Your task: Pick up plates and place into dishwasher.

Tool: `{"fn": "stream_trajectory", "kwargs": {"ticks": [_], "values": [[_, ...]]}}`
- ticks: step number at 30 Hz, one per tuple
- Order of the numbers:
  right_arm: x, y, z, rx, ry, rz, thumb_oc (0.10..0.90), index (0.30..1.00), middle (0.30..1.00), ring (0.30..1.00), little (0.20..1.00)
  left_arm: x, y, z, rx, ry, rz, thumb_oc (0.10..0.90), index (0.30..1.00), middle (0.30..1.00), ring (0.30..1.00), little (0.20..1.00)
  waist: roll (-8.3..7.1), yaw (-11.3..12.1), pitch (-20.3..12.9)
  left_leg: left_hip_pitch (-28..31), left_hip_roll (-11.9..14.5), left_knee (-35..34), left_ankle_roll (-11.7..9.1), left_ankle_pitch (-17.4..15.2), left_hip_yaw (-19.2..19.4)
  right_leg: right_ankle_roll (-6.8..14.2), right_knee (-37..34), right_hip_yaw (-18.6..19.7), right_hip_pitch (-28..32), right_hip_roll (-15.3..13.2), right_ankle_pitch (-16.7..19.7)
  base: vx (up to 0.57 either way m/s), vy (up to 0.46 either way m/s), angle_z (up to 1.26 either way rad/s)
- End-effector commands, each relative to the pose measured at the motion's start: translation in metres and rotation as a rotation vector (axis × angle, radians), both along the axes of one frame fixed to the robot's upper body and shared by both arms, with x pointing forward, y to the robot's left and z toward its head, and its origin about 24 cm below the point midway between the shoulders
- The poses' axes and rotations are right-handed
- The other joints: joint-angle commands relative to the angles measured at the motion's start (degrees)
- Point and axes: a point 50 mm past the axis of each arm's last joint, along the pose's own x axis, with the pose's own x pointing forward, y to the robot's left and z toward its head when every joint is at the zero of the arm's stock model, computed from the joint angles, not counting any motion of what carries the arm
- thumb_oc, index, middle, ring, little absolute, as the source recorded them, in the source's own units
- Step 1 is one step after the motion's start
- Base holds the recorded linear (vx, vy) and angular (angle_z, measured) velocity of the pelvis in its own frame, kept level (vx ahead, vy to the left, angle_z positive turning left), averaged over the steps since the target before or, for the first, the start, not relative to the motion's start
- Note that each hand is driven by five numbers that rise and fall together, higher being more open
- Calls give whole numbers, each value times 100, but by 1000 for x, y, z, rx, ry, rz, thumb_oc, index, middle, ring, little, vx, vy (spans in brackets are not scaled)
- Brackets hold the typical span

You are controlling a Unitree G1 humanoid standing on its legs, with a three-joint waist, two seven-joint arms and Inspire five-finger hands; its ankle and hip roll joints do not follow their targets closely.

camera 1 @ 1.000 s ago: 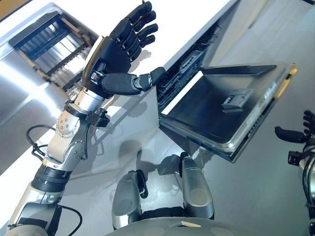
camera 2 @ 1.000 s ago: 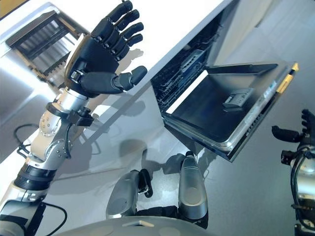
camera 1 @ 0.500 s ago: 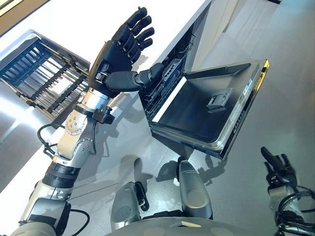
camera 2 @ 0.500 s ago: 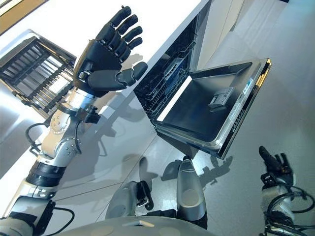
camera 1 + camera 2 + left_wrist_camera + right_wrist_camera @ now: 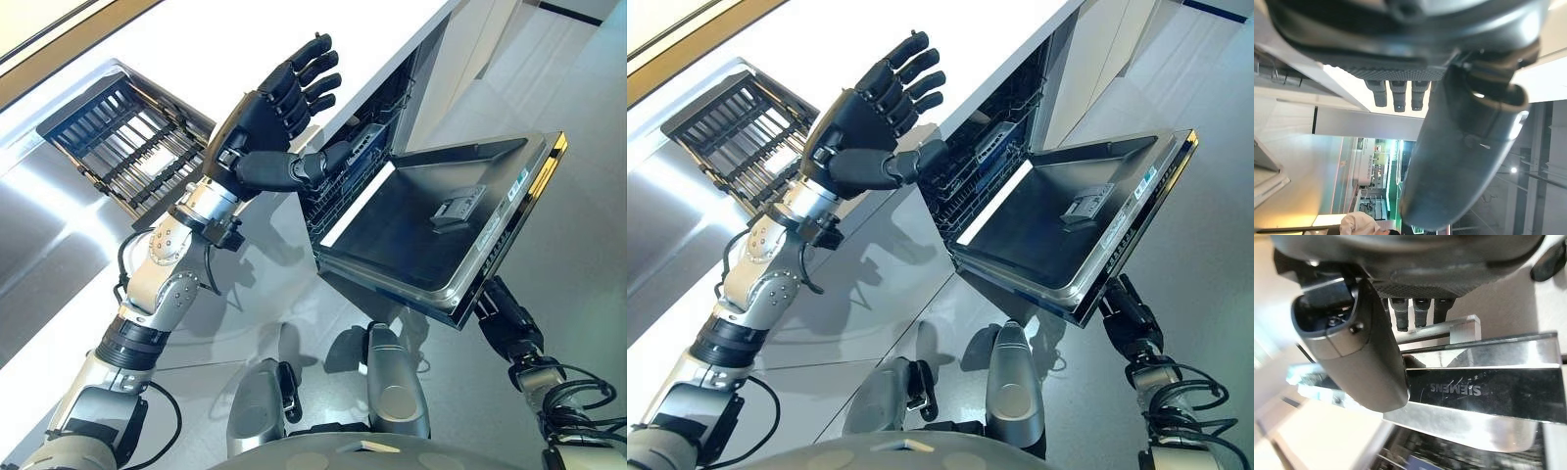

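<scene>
Right hand (image 5: 1129, 311) has been brought down under the outer edge of the one steel dishwasher door (image 5: 441, 230), fingers hidden: grip cannot be told. Left hand (image 5: 269, 122) is held spread, empty, above the white counter (image 5: 225, 39). One dark rack (image 5: 127, 142) is seen; plates unseen. Floor beside door is open.

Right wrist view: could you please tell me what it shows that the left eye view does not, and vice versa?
The right wrist view gives the handle bar on the door from close up, with the straight fingers of the right hand by it. The left eye view gives the open left hand raised over the counter, a rack on it, and the door's inner face. Both share the open door and the right hand at its outer edge.
</scene>
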Motion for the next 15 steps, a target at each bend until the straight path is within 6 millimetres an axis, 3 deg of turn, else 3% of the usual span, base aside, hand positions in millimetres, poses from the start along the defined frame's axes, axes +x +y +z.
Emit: {"fn": "stream_trajectory", "kwargs": {"ticks": [1, 3, 6, 7, 10, 15], "values": [[117, 93, 103, 115, -557, 443, 800, 900, 900, 900, 900, -12, -8, 38, -95, -213, -83, 800, 900, 900, 900, 900, -103, 342, -164, -141, -195, 248, 475, 61, -95, -416, 469, -160, 569, 173, -372, -7, -44, -1], [129, 107, 129, 136, -663, 509, 800, 900, 900, 900, 900, -10, -7, 37, -97, -210, -79, 800, 900, 900, 900, 900, -132, 379, -165, -169, -193, 276, 467, 61, -124, -409, 492, -170, 574, 177, -386, 7, -44, 1], [136, 119, 152, 154, -760, 563, 800, 900, 900, 900, 900, -9, -6, 37, -96, -209, -80, 800, 900, 900, 900, 900, -160, 429, -165, -197, -197, 301, 450, 71, -161, -397, 496, -190, 589, 173, -385, 12, -36, -3], [143, 124, 173, 150, -819, 604, 800, 900, 900, 900, 900, -7, -7, 39, -90, -208, -84, 800, 900, 900, 900, 900, -184, 479, -180, -226, -192, 330, 435, 72, -185, -388, 501, -217, 601, 156, -390, 9, -42, -6], [149, 130, 193, 128, -865, 640, 800, 900, 900, 900, 900, -5, -10, 41, -85, -210, -91, 800, 900, 900, 900, 900, -213, 551, -192, -238, -202, 352, 415, 83, -247, -380, 493, -259, 645, 136, -386, 16, -23, 0], [155, 130, 210, 124, -912, 627, 800, 900, 900, 900, 900, -2, -7, 41, -86, -201, -102, 800, 900, 900, 900, 900, -239, 675, -239, -185, -234, 348, 398, 89, -358, -393, 476, -319, 799, 111, -420, 74, -17, 4]]}}
